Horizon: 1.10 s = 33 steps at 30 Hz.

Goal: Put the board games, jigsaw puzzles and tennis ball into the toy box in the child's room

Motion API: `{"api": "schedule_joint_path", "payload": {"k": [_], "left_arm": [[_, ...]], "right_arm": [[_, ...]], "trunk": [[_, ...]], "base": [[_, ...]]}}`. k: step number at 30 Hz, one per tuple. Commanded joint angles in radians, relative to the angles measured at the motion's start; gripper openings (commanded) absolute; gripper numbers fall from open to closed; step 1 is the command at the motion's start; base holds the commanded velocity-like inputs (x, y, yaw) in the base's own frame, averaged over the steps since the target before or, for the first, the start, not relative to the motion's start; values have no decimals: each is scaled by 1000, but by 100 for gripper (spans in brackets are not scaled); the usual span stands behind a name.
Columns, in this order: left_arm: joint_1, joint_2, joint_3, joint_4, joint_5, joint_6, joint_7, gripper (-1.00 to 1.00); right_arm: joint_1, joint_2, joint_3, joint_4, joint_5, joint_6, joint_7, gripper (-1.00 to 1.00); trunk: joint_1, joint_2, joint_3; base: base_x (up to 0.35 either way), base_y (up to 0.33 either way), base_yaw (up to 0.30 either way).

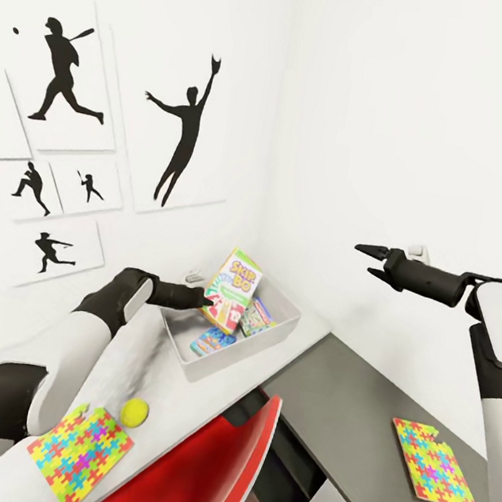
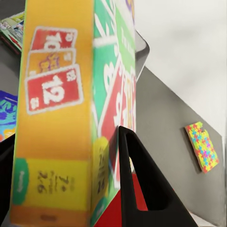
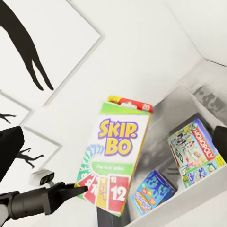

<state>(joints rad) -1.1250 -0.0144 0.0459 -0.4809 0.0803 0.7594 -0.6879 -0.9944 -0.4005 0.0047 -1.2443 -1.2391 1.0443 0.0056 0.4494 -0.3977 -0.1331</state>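
The Skip-Bo box [image 1: 231,289] is green-fronted with purple-outlined yellow lettering and red-orange numbered cards, and the jigsaw puzzles [image 1: 81,454] show interlocking yellow, pink, green and blue pieces.

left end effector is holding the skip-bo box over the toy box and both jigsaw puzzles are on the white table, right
Not quite. The left end effector does hold the Skip-Bo box over the toy box, but the head view shows one jigsaw puzzle on the white table, the other on the grey cabinet.

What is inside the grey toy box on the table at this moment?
The toy box holds a Monopoly game and a blue game box. The left gripper holds the Skip-Bo game upright over it. This game covers part of the floor of the box.
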Motion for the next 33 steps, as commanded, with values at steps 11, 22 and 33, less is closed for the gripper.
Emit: {"api": "schedule_joint_path", "payload": {"k": [11,22,33], "left_arm": [[-1,-2,103,1,8,67,66,-100],[-2,-6,135,-1,8,108,73,-100],[-15,-7,135,-5,9,131,72,-100]], "right_arm": [[-1,-6,-1,-13,0,3,1,100],[-1,-6,-1,-14,0,3,1,100],[-1,-6,0,-14,0,3,1,100]], "trunk": [[1,-2,-20],[1,-2,-38],[1,-2,-56]], "base": [[0,0,0],[0,0,0],[0,0,0]]}}
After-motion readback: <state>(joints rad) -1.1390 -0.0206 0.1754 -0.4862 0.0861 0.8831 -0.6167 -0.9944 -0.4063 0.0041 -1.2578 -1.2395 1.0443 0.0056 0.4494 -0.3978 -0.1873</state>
